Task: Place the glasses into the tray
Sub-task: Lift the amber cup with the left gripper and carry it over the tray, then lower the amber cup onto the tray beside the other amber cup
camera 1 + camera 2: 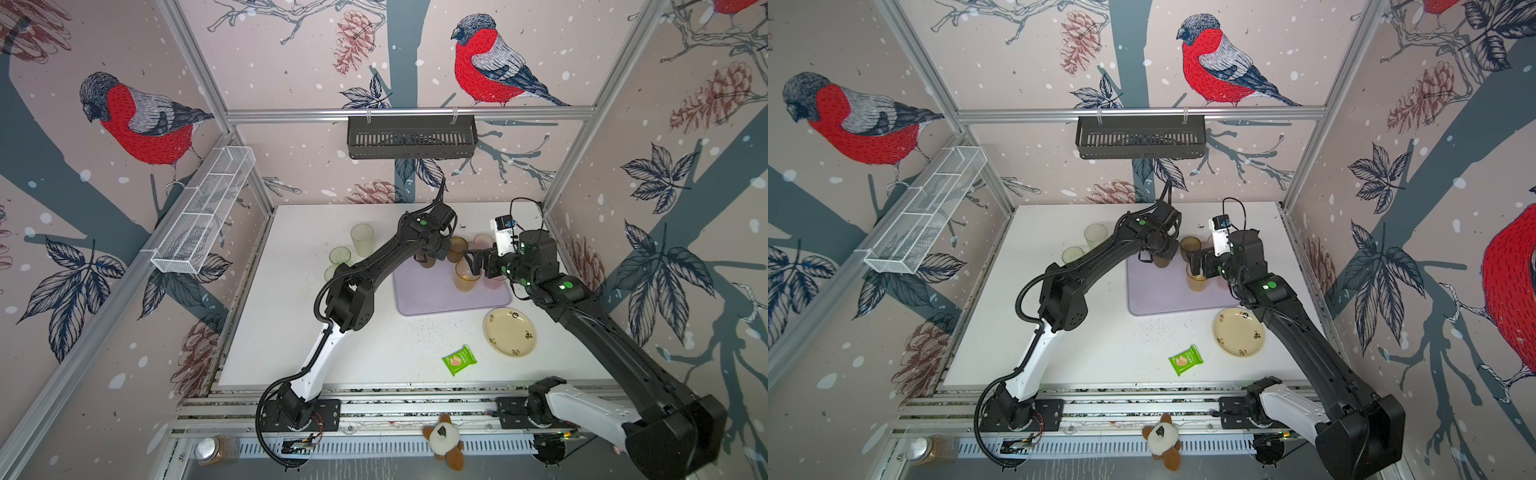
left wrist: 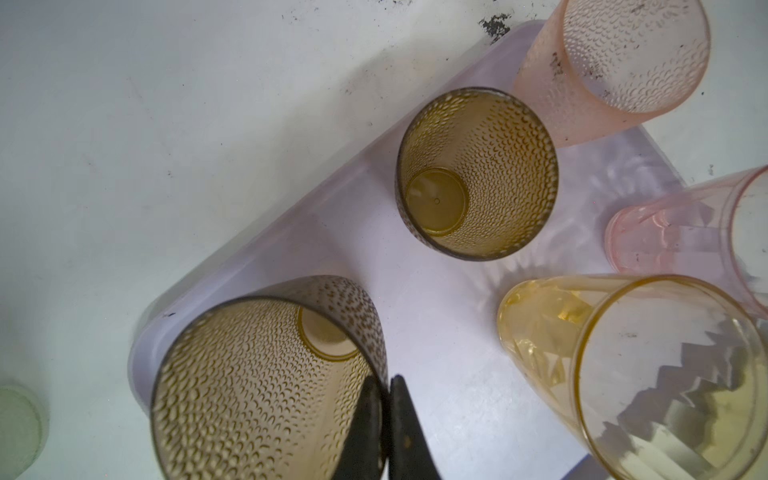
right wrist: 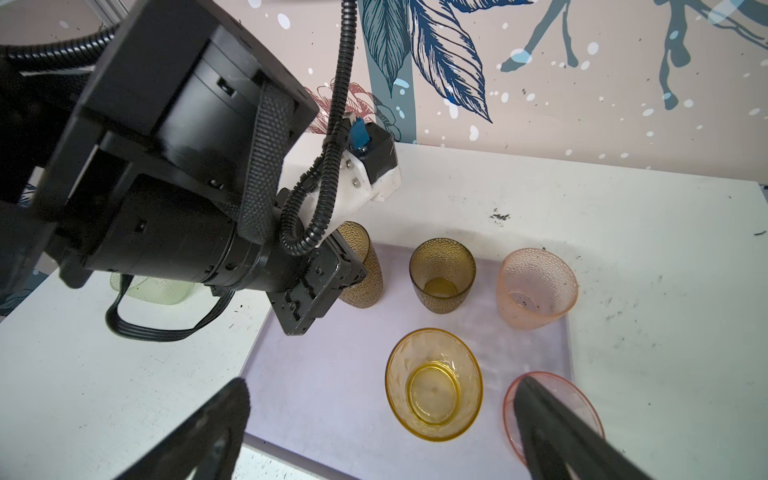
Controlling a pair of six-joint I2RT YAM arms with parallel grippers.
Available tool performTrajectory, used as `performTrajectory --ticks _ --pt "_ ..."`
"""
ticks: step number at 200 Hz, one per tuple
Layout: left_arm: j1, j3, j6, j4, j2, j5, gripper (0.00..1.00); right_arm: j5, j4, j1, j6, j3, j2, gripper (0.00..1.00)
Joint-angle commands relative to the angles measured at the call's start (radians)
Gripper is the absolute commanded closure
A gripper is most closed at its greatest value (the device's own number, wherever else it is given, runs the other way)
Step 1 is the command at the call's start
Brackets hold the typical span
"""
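Tray: the flat lilac tray (image 1: pixel 436 301) lies on the white table (image 1: pixel 332 340), toward the back right.
Left gripper: the left gripper (image 2: pixel 386 415) is pinched shut on the rim of the first brown cup (image 2: pixel 257 395). One finger is inside the cup and one is outside.
First brown cup: it stands up straight at the tray's back left corner. It is not clear if its bottom sits on the tray.
Second brown cup: the second brown cup (image 2: pixel 478 174) stands on the tray by the back edge. It is near the first one, with a gap between them.
Dotted pink cup: the dotted pink cup (image 3: pixel 536 291) is at the tray's back right corner.
Yellow cup: the yellow cup (image 1: pixel 465 276) stands on the tray, in front of the second brown cup.
Smooth pink cup: the smooth pink cup (image 2: pixel 685 232) is on the tray by the right edge, beside the yellow cup.
Right gripper: the right gripper (image 3: pixel 382 386) is spread wide over the tray. In its wrist view the yellow cup shows between the two fingers (image 3: pixel 561 436), and one finger hides part of the smooth pink cup.
Green cups: a green cup (image 1: pixel 340 255) stands on the table left of the tray, off it. A second green one peeks out from behind the left arm, just in front of it.
Pale cup: the pale cup (image 1: pixel 362 240) stands on the table behind the green cup, also off the tray.
Plate: the cream plate (image 1: pixel 510 332) lies on the table near the tray's front right corner, not touching it.
Snack packet: the green snack packet (image 1: pixel 459 360) lies on the table in front of the tray, well apart from it.
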Motion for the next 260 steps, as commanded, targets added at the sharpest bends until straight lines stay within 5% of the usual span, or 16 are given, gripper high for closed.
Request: performTrajectory --ticks 1,260 --pt "0.000 0.013 0.009 0.019 0.008 -0.016 1.00 0.008 0.009 -0.002 0.009 0.003 -0.007 0.00" --pt "0.000 0.036 0.032 0.065 0.041 -0.024 1.00 -0.008 0.008 -0.027 0.018 -0.030 -0.035 0.00"
